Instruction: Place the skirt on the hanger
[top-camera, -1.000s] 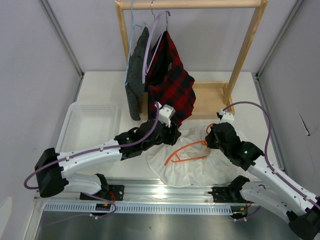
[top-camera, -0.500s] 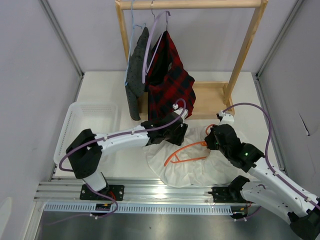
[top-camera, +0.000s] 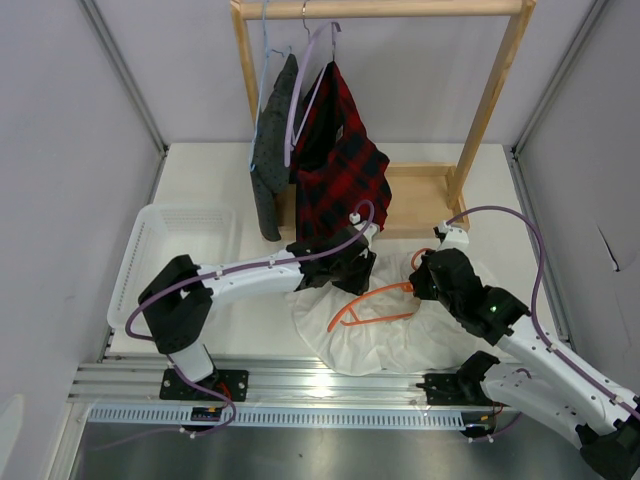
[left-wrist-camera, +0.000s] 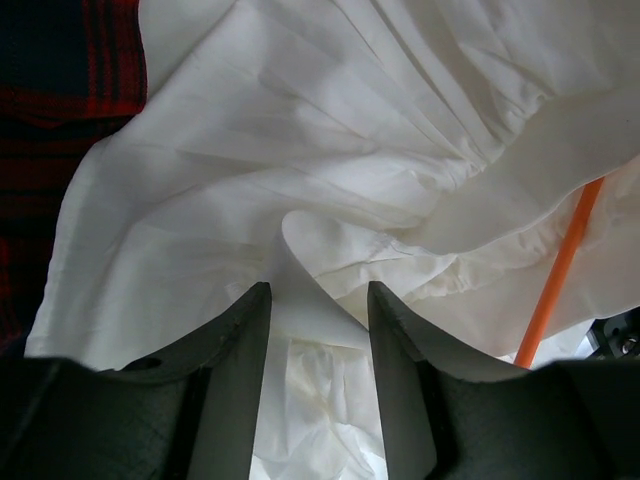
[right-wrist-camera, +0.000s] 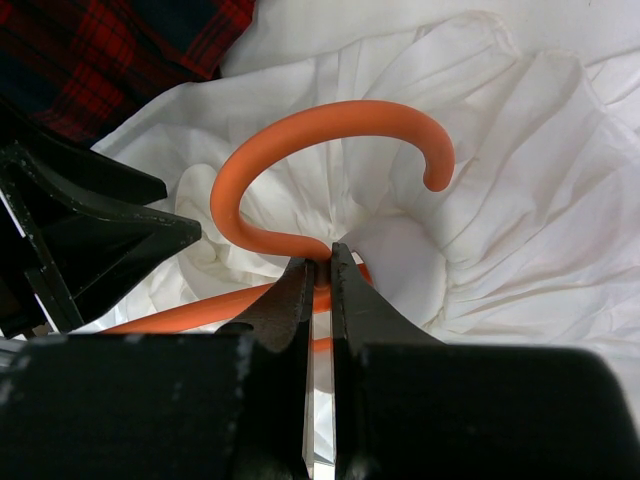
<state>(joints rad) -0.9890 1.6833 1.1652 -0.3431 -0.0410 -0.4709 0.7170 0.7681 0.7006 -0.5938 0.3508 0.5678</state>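
White skirt (left-wrist-camera: 330, 150) fold stands at twelve o'clock from the parted jaws of the left arm (top-camera: 255, 277); jaws of the right arm (top-camera: 485, 308) clamp the hanger (right-wrist-camera: 330, 130) neck, bar trailing toward eight o'clock.

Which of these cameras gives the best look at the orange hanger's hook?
The right wrist view: the hook of the hanger fills the frame, the right gripper shut on its neck. The top view shows only part of the hanger, small, on the skirt. The left wrist view catches only one orange strip.
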